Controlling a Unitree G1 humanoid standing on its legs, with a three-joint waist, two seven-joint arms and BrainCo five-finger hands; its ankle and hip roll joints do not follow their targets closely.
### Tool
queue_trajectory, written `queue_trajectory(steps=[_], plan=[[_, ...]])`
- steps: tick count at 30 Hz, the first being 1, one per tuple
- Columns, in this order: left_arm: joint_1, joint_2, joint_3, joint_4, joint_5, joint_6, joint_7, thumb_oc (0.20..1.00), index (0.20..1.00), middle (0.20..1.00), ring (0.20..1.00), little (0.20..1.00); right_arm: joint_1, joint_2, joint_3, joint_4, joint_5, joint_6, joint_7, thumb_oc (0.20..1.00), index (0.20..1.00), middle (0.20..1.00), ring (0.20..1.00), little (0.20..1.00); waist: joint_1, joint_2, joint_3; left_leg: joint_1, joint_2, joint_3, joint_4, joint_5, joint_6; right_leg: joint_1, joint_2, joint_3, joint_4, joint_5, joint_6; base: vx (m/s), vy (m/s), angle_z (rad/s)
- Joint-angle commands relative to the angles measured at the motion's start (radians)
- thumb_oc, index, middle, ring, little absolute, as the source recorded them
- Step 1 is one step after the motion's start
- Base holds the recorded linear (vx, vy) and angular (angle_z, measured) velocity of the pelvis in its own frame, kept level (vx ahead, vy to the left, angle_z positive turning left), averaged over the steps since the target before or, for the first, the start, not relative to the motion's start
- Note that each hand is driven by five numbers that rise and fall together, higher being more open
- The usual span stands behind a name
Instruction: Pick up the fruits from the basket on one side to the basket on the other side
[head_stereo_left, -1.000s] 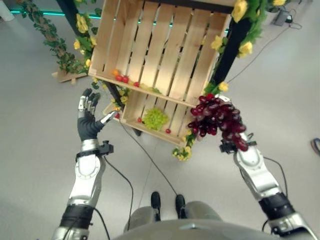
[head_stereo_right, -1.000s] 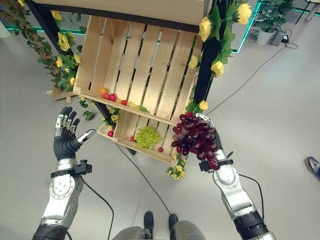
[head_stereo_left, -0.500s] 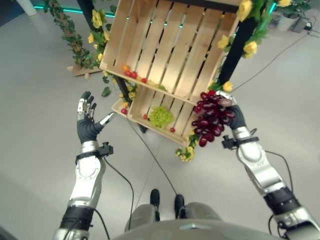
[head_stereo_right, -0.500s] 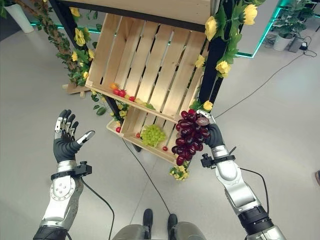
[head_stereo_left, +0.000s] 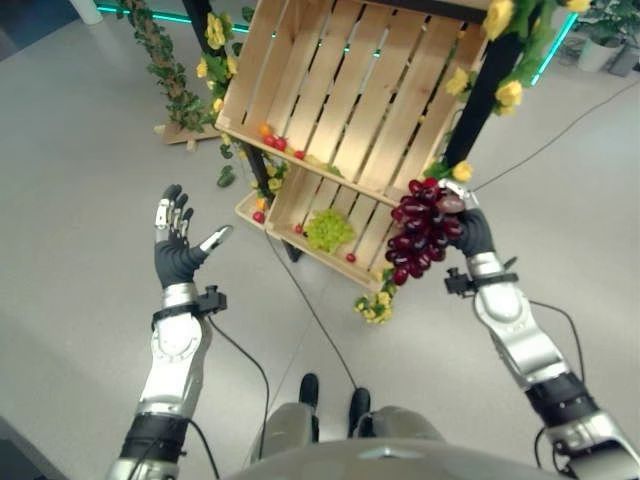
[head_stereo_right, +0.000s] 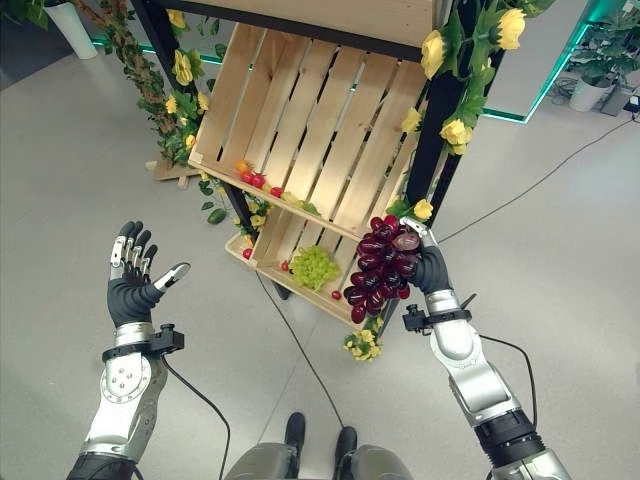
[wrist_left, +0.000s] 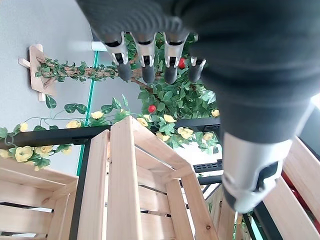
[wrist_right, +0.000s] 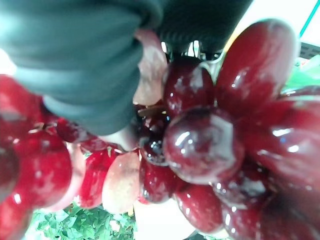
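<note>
Red grapes (head_stereo_right: 381, 266) hang clasped in the right hand (head_stereo_right: 432, 270) (left hand (head_stereo_right: 131, 290) apparently splayed, empty).

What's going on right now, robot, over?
Right robot hand shut on red grapes, beside lower crate. Left robot hand open, empty. Green grapes in that crate. Nothing blocking.

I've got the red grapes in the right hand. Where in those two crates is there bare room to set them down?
The upper crate is mostly bare slats; only its low edge holds small red and orange fruits. In the lower crate, green grapes fill the middle, leaving a narrow strip on either side. The right hand holds the red grapes at that crate's right end. The left hand is idle.
</note>
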Motion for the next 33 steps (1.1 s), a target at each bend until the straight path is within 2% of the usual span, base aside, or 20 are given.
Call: queue_trajectory(steps=[1, 8, 17, 33], plan=[[-0.031, 0.050, 0.029, -0.049, 0.061, -0.044, 0.019, 1.000, 1.000, 1.000, 1.000, 1.000, -0.194, 0.104, 0.052, 0.009, -0.030, -0.048, 0.043, 0.200, 0.200, 0.200, 0.200, 0.200, 0.072, -0.074, 0.021, 0.096, -0.059, 0.009, -0.024, -0.078, 0.010, 0.065, -0.113, 0.149, 0.004, 0.053, 0.144, 0.00, 0.000, 0.00], [-0.022, 0.048, 0.048, -0.049, 0.067, -0.047, 0.023, 1.000, 1.000, 1.000, 1.000, 1.000, -0.093, 0.072, -0.019, -0.017, -0.016, -0.058, 0.042, 0.200, 0.200, 0.200, 0.200, 0.200, 0.052, -0.073, 0.029, 0.097, -0.053, 0.021, -0.025, -0.080, 0.009, 0.050, -0.107, 0.166, 0.018, 0.052, 0.143, 0.00, 0.000, 0.00], [0.007, 0.052, 0.092, -0.057, 0.060, -0.057, -0.009, 1.000, 1.000, 1.000, 1.000, 1.000, 0.149, 0.032, -0.256, -0.078, 0.054, -0.097, 0.064, 0.200, 0.200, 0.200, 0.200, 0.200, 0.005, -0.078, 0.024, 0.112, -0.032, 0.050, -0.027, -0.087, 0.003, 0.040, -0.091, 0.194, 0.025, 0.053, 0.142, 0.01, -0.019, 0.04], [0.044, 0.047, 0.130, -0.070, 0.068, -0.067, -0.035, 1.000, 1.000, 1.000, 1.000, 1.000, 0.327, 0.028, -0.291, -0.120, 0.093, -0.126, 0.177, 0.200, 0.200, 0.200, 0.200, 0.200, -0.039, -0.077, 0.024, 0.125, -0.018, 0.086, -0.043, -0.078, -0.006, 0.030, -0.071, 0.228, 0.013, 0.067, 0.139, -0.02, -0.013, -0.07]])
